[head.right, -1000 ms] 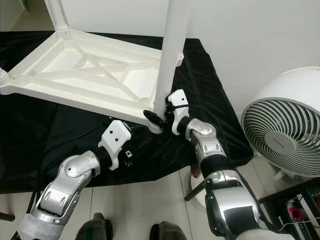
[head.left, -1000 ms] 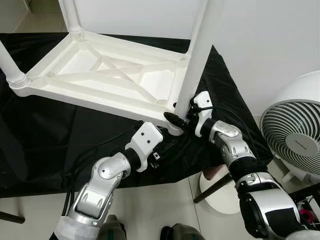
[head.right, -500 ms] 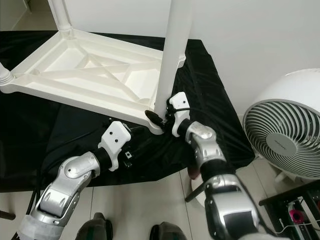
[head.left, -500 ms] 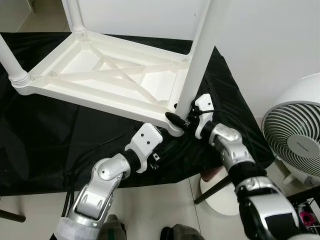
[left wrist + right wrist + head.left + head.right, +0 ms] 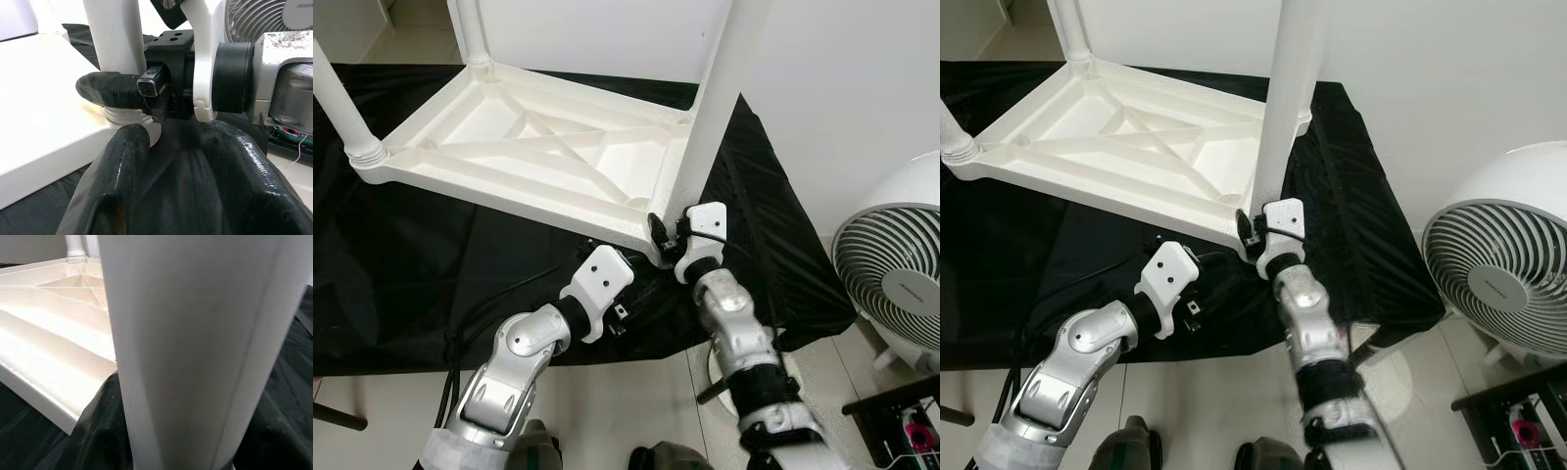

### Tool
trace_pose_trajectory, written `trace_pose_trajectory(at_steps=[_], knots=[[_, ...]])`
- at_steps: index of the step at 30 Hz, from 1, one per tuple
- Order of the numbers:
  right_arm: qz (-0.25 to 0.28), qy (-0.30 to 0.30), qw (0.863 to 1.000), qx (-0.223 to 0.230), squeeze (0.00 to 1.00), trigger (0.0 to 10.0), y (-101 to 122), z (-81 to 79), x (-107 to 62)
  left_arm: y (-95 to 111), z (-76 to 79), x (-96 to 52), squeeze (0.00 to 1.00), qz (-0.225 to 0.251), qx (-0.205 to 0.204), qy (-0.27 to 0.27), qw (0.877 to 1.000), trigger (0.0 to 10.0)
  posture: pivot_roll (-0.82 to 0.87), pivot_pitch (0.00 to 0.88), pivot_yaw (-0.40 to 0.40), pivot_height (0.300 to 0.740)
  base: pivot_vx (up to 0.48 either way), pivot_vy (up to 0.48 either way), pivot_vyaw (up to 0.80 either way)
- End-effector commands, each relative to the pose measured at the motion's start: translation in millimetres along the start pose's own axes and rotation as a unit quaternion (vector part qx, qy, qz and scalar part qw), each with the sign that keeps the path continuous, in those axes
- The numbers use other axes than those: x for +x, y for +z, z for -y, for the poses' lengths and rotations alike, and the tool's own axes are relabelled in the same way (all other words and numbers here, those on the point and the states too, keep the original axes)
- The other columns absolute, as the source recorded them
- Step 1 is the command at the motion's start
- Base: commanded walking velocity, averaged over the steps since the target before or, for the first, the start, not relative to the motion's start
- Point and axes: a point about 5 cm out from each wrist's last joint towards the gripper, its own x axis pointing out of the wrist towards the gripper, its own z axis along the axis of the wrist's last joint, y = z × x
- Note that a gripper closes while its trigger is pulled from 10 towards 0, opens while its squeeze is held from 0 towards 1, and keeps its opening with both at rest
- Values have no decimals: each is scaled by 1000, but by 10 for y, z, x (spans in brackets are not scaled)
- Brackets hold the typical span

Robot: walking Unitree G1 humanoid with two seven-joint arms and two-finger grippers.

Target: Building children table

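Upside-down table top (image 5: 524,147) lies on the black cloth (image 5: 401,264). Left gripper (image 5: 628,277) sits just below the near corner, fingers spread, holding nothing. Right gripper (image 5: 668,227) is clamped on the leg (image 5: 705,117) base — leg's axis runs straight up, so right arm's the one on it.

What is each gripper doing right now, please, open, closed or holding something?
Left gripper: open, empty, just below the table corner.
Right gripper: closed on the near table leg at its base.
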Motion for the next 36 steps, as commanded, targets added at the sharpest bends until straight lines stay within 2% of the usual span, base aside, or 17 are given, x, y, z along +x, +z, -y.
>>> trace_pose_trajectory(at_steps=[1,2,3,6,12,13,16,19,21,24,27,29,31,32,34,35,36], knots=[[-30,-24,999,-8,0,10000,-116,39,-71,-7,11,15,0,-3,1,12,1000,10000,47,8,-65,740,0,0,0],[-30,-20,999,3,0,10000,-113,-10,-76,-6,13,16,0,-2,1,11,1000,10000,47,8,-65,740,0,0,0],[-22,-7,1000,14,1000,10000,-86,-41,-83,-8,17,17,0,-2,1,9,1000,10000,44,6,-64,740,0,0,0],[-13,8,1000,20,1000,10000,-55,-33,-90,-10,18,22,0,-3,1,8,1000,10000,42,3,-66,740,0,0,0],[-26,45,999,-9,1000,10000,-44,41,-84,-2,2,41,0,-1,3,10,1000,10000,42,0,-70,740,0,0,0],[-26,63,998,-16,0,10000,-29,92,-68,-6,7,39,0,-1,3,10,1000,10000,43,0,-74,740,0,0,0],[-22,110,993,-27,0,10000,13,181,-38,-9,10,36,0,-1,2,11,1000,10000,43,0,-76,740,0,0,0],[-26,222,973,-56,0,10000,27,182,-29,-4,-1,37,0,-1,3,14,1000,10000,46,1,-77,740,0,0,0],[-26,222,973,-56,0,10000,27,182,-29,-4,-1,37,0,-1,3,14,1000,10000,46,1,-77,740,0,0,0],[-38,283,955,-74,0,10000,5,153,44,1,-21,38,0,-2,4,17,1000,10000,51,7,-75,740,0,0,0],[-46,308,947,-74,0,10000,-4,115,103,3,-30,33,0,-2,4,20,1000,10000,57,10,-78,740,0,0,0],[-53,317,945,-65,0,10000,-13,85,146,6,-37,29,0,-2,4,23,1000,10000,62,12,-80,740,0,0,0],[-53,317,945,-65,0,9490,-13,85,146,6,-37,29,0,-2,4,23,1000,10000,62,12,-80,740,0,0,0],[-53,324,943,-58,0,4627,-21,64,162,8,-38,27,0,-2,4,24,1000,10000,65,14,-81,740,0,0,0],[-53,332,940,-53,0,4627,-27,56,170,8,-38,25,0,-2,4,26,1000,10000,65,14,-81,740,0,0,0],[-55,343,937,-38,0,0,-41,42,196,17,-41,12,0,-1,3,30,1000,10000,82,23,-87,740,0,0,0],[-56,345,936,-35,0,0,-46,43,204,13,-44,-1,0,-3,3,33,999,10000,85,27,-88,740,0,0,0]])
